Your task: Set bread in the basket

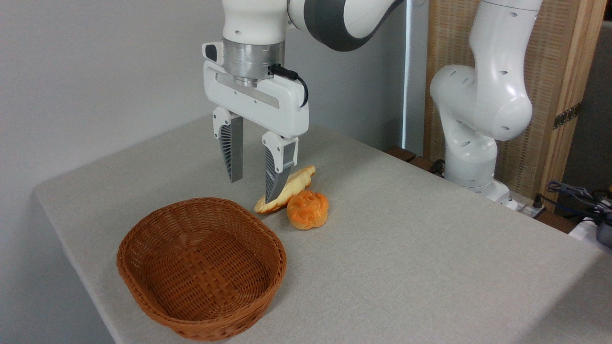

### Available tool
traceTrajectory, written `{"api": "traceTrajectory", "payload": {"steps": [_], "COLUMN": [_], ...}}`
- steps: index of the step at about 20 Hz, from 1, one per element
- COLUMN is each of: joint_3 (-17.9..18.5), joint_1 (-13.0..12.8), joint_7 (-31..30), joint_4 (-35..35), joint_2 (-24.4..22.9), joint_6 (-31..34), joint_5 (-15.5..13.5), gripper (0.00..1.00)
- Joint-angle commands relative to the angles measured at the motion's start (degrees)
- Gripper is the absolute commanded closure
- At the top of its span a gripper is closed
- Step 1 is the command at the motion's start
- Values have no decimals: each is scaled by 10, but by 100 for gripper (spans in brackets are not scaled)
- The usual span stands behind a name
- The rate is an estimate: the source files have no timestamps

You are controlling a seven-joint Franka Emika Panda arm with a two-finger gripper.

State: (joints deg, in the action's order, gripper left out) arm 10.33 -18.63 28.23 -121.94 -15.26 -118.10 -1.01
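Observation:
The bread [292, 185], a pale yellow-beige elongated loaf, lies on the table just behind the basket's far right side. My gripper [252, 188] hangs open above the table, one finger in front of the loaf's middle and the other to the left of it. Nothing is held between the fingers. The brown wicker basket [143, 229] sits empty at the front left of the table.
A round orange knotted bun [308, 209] rests against the bread's right side. The table's edges run close to the basket at the left and front. The arm's white base [473, 143] stands at the back right, with cables [573, 196] beside it.

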Motion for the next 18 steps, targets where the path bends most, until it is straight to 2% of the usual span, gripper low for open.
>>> {"api": "traceTrajectory", "payload": {"steps": [1, 18], "joint_3": [11, 15], "joint_1": [-11, -11], "joint_7": [-5, -5], "joint_4": [-10, -8], "joint_2": [-10, -10], "joint_6": [-11, -3], "joint_5": [0, 0], "gripper": [0, 0]}}
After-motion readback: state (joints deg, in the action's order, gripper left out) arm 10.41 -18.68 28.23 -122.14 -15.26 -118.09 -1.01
